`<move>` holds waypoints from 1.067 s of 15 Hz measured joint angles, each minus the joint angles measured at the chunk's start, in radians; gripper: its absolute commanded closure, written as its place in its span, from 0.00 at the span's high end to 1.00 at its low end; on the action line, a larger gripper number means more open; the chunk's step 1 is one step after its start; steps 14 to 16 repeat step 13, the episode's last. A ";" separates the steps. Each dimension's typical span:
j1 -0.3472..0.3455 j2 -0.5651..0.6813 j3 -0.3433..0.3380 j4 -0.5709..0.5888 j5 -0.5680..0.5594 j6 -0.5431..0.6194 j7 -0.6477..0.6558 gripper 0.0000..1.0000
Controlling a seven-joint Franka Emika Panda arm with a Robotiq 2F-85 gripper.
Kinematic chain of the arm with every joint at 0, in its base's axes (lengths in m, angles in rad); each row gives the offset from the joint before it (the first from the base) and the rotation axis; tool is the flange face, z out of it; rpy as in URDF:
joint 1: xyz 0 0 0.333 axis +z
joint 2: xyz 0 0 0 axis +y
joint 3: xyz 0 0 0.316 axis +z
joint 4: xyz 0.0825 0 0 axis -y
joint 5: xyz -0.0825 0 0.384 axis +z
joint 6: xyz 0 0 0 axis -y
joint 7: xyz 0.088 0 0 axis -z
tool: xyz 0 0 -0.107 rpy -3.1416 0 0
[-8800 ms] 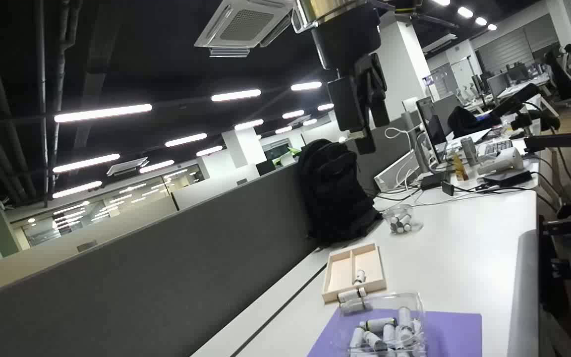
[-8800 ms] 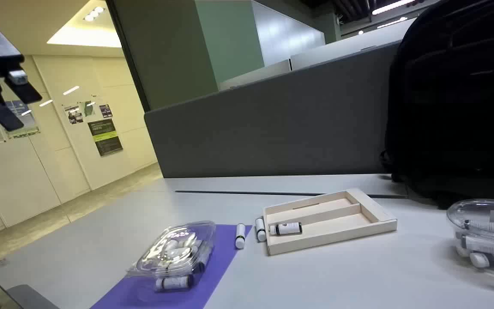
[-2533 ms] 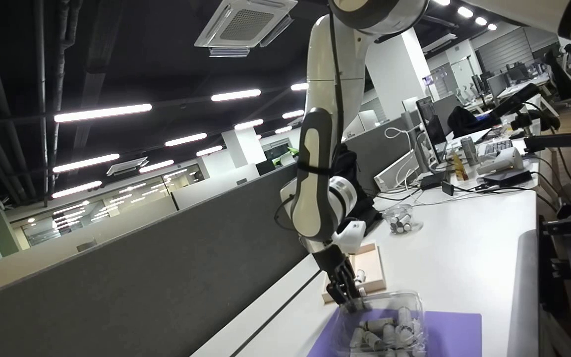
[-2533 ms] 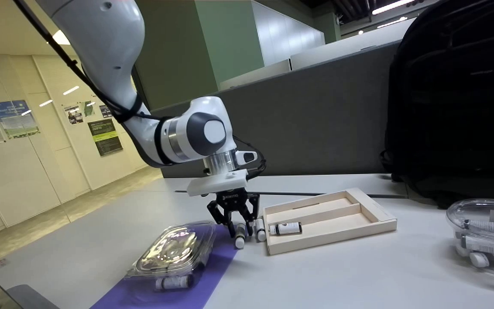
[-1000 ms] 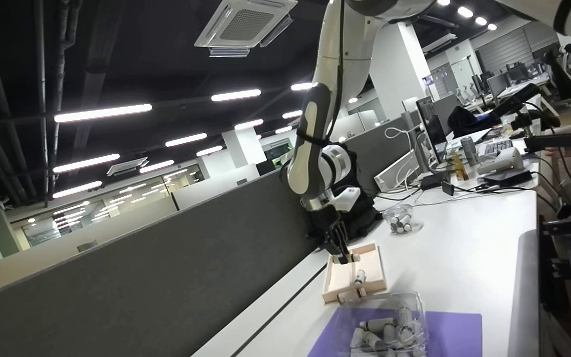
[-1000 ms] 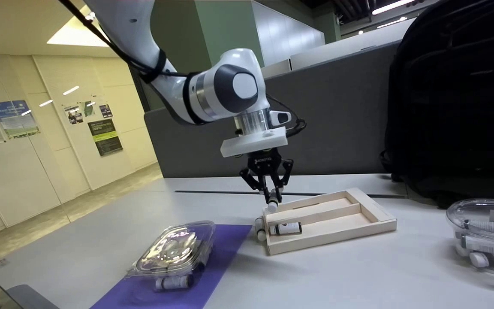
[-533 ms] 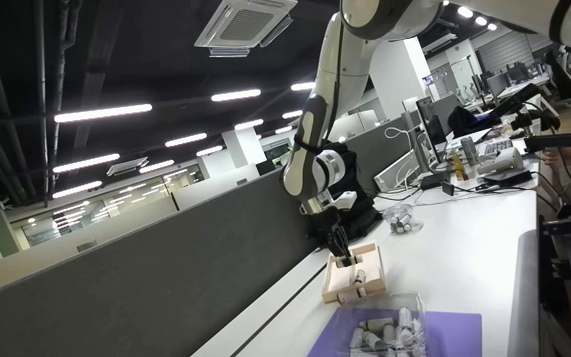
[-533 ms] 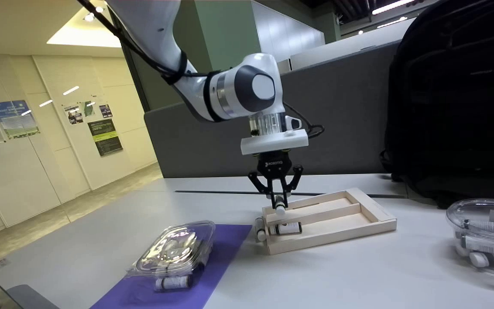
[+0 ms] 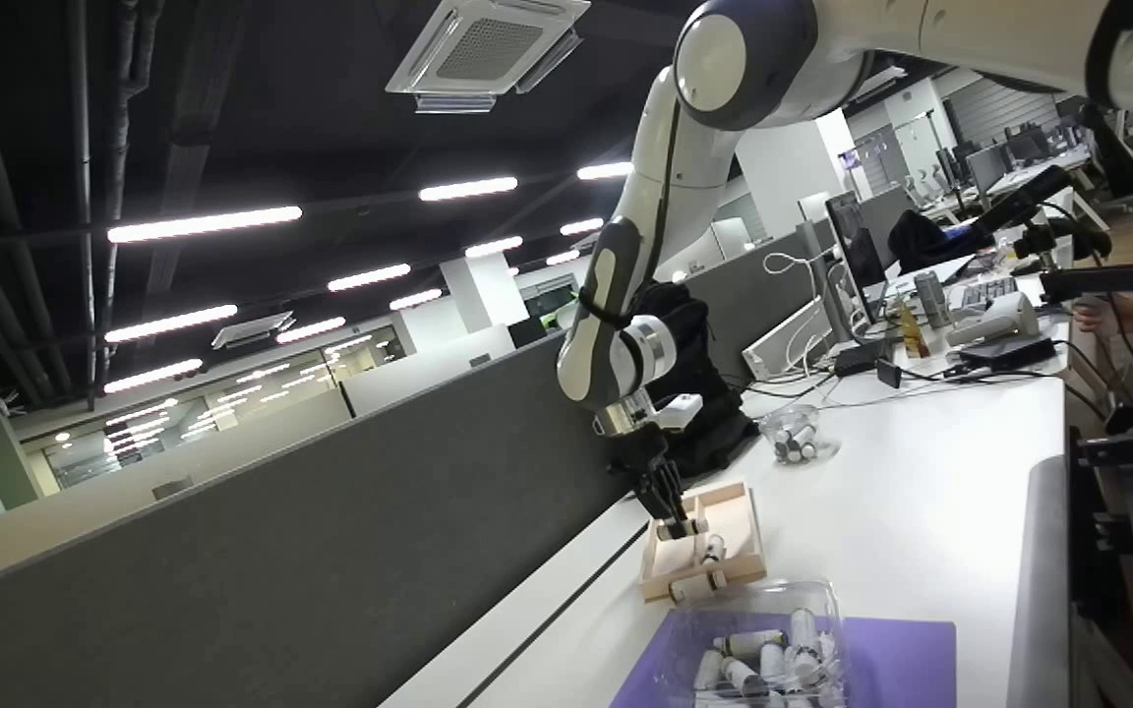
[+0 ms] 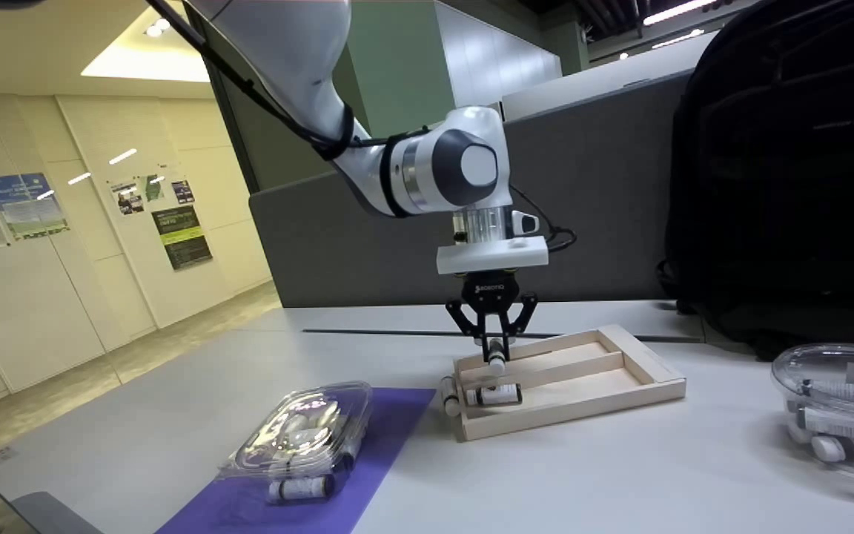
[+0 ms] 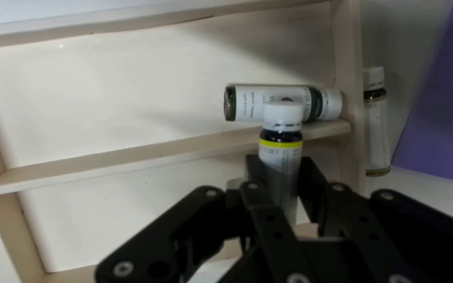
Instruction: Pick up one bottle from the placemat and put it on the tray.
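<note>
My gripper (image 10: 497, 351) is shut on a white-capped bottle (image 11: 282, 114) with a yellow band, its fingers on both sides of the label. The bottle hangs lying roughly level over the back compartment of the tan wooden tray (image 10: 575, 420), its cap toward the divider (image 11: 163, 156). Whether it touches the tray floor I cannot tell. In the divider's other compartment a bottle (image 11: 250, 103) lies on its side, partly covered by the held one in the wrist view. The purple placemat (image 10: 379, 475) lies beside the tray, bearing a clear container (image 10: 305, 430) with several bottles.
Against the tray's outer end wall, on the placemat side, lies another bottle (image 11: 376, 131). A round clear tub (image 10: 838, 423) of bottles stands beyond the tray's far end. A black backpack (image 10: 783, 193) and a grey partition (image 10: 590, 237) rise behind the table.
A bottle at the placemat's edge was gripped and lifted. Over the last second my gripper has carried it farther over the tray and a little lower, still holding it.
</note>
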 measured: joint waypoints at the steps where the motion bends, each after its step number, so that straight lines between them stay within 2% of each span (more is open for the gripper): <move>1: -0.001 0.012 0.000 0.019 0.007 -0.009 0.004 0.65; 6: 0.007 0.039 0.002 0.058 0.010 -0.025 0.032 0.98; 10: 0.033 0.022 0.000 0.051 0.000 0.008 0.056 1.00; 13: 0.068 -0.042 -0.005 0.004 -0.012 0.034 0.119 1.00; 16: 0.068 -0.042 -0.005 0.004 -0.012 0.034 0.119 1.00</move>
